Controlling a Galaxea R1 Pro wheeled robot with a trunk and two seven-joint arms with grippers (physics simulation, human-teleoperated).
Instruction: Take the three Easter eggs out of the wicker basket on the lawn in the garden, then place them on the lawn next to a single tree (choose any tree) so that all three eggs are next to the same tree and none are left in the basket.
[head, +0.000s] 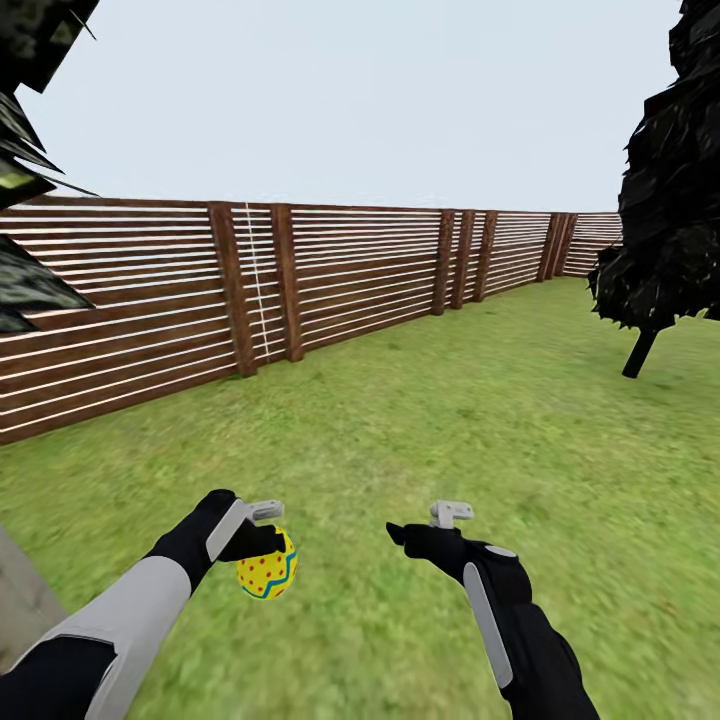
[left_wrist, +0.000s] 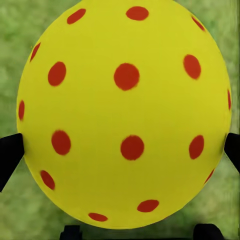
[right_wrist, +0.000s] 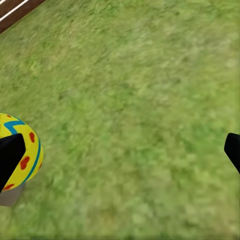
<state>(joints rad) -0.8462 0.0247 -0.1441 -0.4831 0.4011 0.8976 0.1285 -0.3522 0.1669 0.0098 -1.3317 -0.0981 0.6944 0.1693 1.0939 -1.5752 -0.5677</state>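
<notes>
You see one egg (head: 267, 574) and two grippers, left (head: 262, 540) and right (head: 400, 533). One fence (head: 300, 285), two dark trees (head: 665, 190).

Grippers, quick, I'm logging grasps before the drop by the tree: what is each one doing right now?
Left gripper: closed on the yellow egg with red dots.
Right gripper: open, holding nothing, above the lawn.

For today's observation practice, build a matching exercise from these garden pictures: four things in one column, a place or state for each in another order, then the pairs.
Things
1. egg
2. right gripper
3. fence
4. dark tree

Places or states
A. runs along the far edge of the lawn
B. held in the left gripper
C. stands at the right of the head view
D. open, holding nothing, above the grass

Pairs: 1-B, 2-D, 3-A, 4-C
</notes>
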